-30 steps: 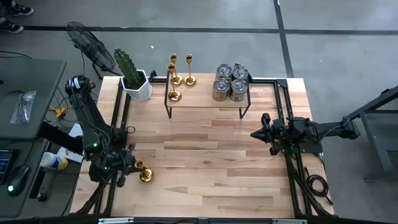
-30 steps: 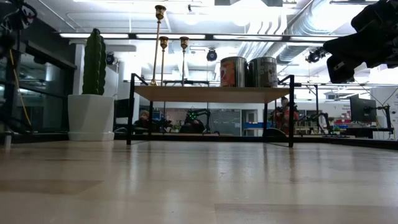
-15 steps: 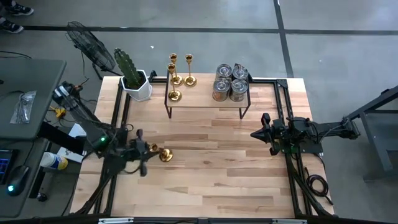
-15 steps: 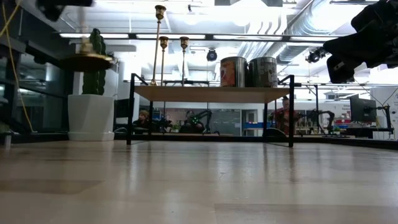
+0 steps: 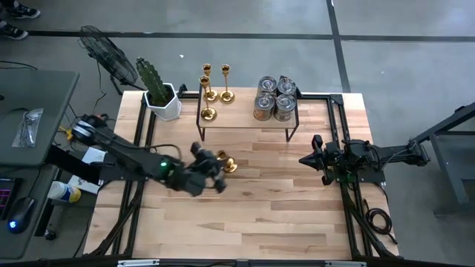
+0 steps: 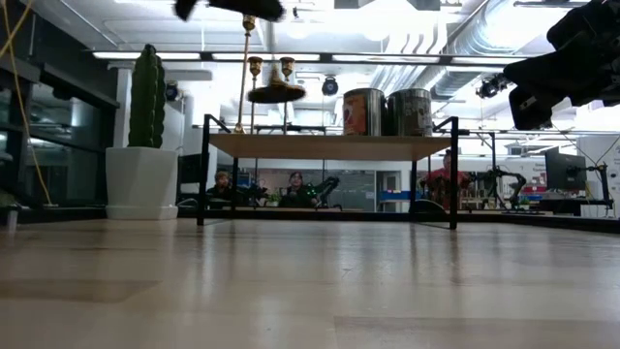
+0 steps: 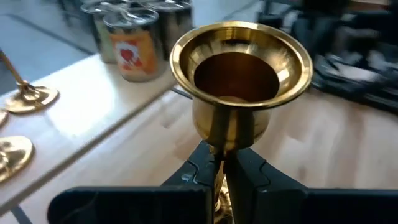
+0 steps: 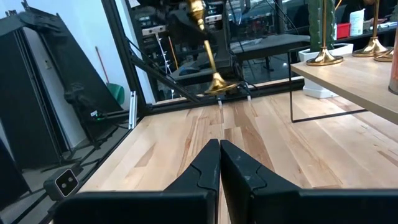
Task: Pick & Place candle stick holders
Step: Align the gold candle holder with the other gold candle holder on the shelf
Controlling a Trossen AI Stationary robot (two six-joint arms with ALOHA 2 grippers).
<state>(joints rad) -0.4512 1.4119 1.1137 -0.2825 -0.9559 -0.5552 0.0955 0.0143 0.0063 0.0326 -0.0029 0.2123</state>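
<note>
My left gripper is shut on a gold candlestick and holds it in the air over the table's middle, in front of the shelf. In the low view its round base hangs above the shelf top. Three gold candlesticks and several tin cans stand on the shelf. My right gripper is shut and empty, and it hovers by the table's right side. My left gripper pinches the candlestick's slim stem between its two fingers, just below the flared candle cup. The fingers come from the table's left and lie across the stem. The candlestick is lifted clear and tilted, with its base hanging below.
A white hexagonal pot with a green cactus stands at the far left, beside the shelf. The black-framed shelf spans the far middle. Bare wooden table lies in front of it. A fan stands off the far left corner.
My left gripper has carried the gold candlestick from the table's near left toward the right and far edges, up to the front of the shelf. The candlestick has stayed in the shut fingers, clear of the table.
</note>
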